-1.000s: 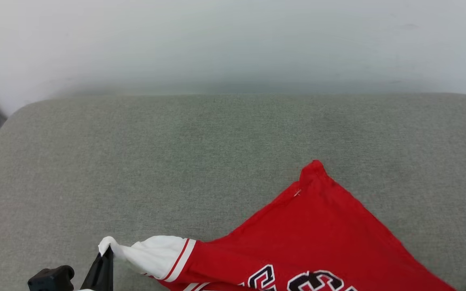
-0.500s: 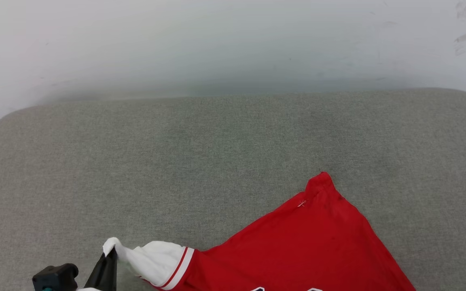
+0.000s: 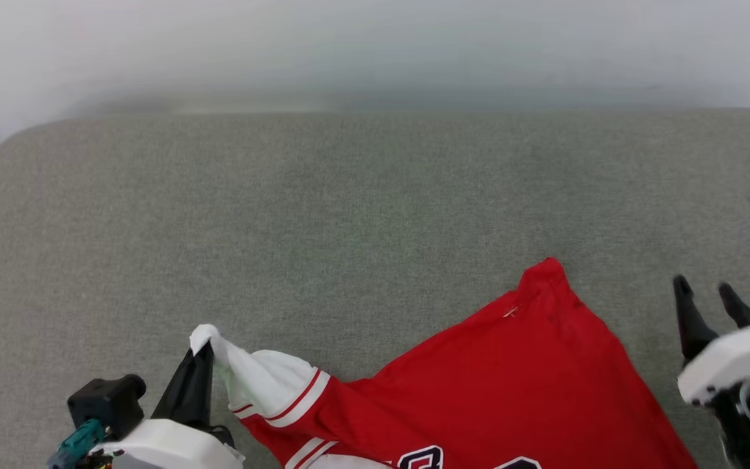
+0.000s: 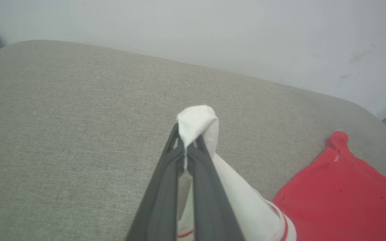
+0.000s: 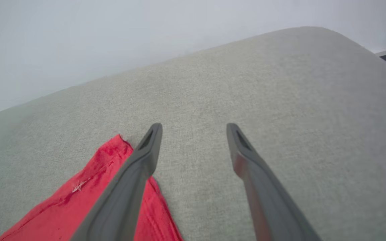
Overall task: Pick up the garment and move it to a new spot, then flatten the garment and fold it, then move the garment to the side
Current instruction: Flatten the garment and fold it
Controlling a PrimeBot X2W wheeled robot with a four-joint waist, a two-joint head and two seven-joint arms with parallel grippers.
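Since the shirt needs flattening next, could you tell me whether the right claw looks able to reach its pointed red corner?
Probably yes: the right claw is open beside that corner of the shirt, with bare cushion between them.

Red jersey spread, sleeve lifted

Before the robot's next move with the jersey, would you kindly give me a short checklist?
1. Left gripper shut on the white sleeve tip: ok.
2. Right gripper open, nothing between its fingers: ok.
3. Right fingers off the red corner: cannot tell; one overlaps it in view.
4. Garment flat: not ok; sleeve lifted and bunched.
5. Whole garment on the grey cushion: cannot tell; its lower part is out of frame.
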